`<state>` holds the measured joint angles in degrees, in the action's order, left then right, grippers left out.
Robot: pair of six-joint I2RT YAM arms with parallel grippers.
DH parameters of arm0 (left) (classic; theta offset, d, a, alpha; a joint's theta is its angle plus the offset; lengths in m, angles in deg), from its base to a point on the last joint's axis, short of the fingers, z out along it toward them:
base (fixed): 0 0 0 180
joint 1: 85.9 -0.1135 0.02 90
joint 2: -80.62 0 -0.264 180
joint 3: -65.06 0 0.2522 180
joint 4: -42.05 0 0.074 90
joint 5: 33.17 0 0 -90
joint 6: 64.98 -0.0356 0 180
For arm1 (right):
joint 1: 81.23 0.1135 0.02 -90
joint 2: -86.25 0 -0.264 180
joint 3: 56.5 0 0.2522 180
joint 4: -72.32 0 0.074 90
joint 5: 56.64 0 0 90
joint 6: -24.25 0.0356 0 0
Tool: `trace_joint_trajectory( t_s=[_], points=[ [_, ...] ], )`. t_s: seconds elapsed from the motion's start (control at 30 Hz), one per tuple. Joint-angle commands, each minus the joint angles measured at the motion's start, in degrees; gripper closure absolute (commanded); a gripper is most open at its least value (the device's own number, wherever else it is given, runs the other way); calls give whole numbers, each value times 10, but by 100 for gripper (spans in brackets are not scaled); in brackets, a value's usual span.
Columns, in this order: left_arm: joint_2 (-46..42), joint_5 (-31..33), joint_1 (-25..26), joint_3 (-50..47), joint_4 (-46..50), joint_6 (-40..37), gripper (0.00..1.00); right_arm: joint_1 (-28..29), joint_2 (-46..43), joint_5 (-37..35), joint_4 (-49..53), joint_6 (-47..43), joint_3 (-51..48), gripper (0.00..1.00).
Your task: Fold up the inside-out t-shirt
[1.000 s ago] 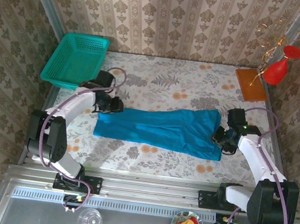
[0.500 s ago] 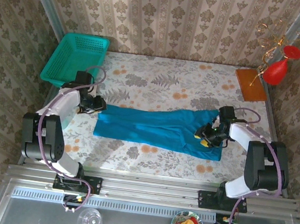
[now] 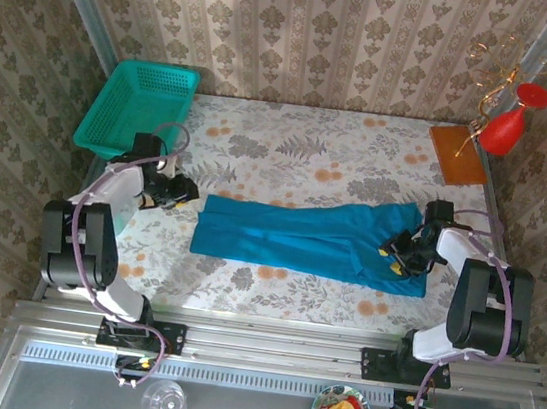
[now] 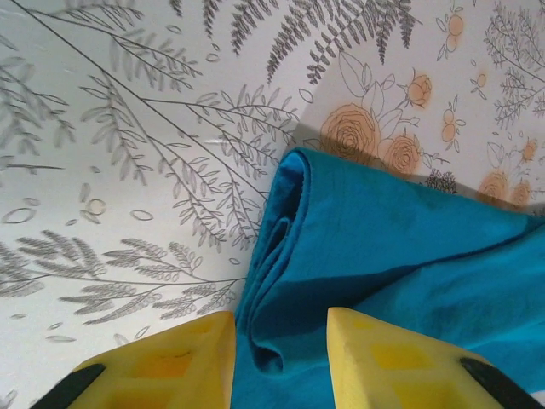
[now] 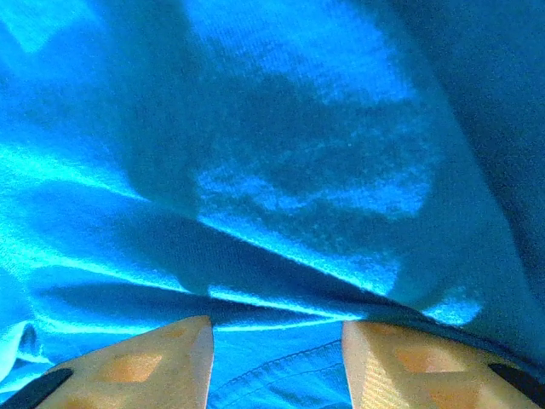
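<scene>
"So, where has the shirt got to?"

"Flat on the flower-patterned worktop [image 3: 292,141]. It's a plain blue-teal soft cloth t-shirt [image 3: 300,236], drawn out into a long band from left to right across the middle. The right end is wider than the left, and the left end is rolled into a few soft folds."

"And the arms?"

"One at each end. The left gripper [image 3: 189,198] hovers at the shirt's left end. From its wrist camera the yellow fingers [image 4: 162,362] stand partly apart. The folded edge of the shirt lies in the gap, one finger is over bare worktop and the other is over cloth. Nothing looks pinched there."

"The right one?"

"The right gripper [image 3: 392,261] is down on the shirt's right end, close to the near corner. Up close its fingers are also partly apart, with rumpled cloth and a stitched hem between them. The wrist view is so tight on the fabric that I can't tell whether it has a fold nipped or is just pressing on it."

"Anything else about?"

"A rigid teal plastic mesh basket [image 3: 137,106] at the far left corner, well apart from the shirt, and a flat orange-brown board [image 3: 457,153] at the far right."
</scene>
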<state>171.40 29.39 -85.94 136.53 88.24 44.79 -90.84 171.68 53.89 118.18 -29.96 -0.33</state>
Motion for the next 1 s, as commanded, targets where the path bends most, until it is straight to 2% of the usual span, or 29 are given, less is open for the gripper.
trace_joint_trajectory(
  t_s=[0.0,0.2,0.43,0.7,0.87,0.97],
  points=[
    [25,-45,6,-3,-10,3,64,-3,-12,-22,32,-10,14,54],
    [51,-33,28,-2,-4,6,64,2,-42,-7,44,-20,18,54],
    [-10,-8,39,-60,-4,35,64,36,-126,-22,98,-25,51,54],
    [-23,-21,50,-99,-31,66,67,77,-134,-37,112,-13,75,54],
    [-39,-23,53,-110,-44,82,74,87,-127,-39,108,-9,76,55],
    [-50,-21,53,-116,-42,89,72,89,-127,-40,107,-6,77,55]
  ],
)
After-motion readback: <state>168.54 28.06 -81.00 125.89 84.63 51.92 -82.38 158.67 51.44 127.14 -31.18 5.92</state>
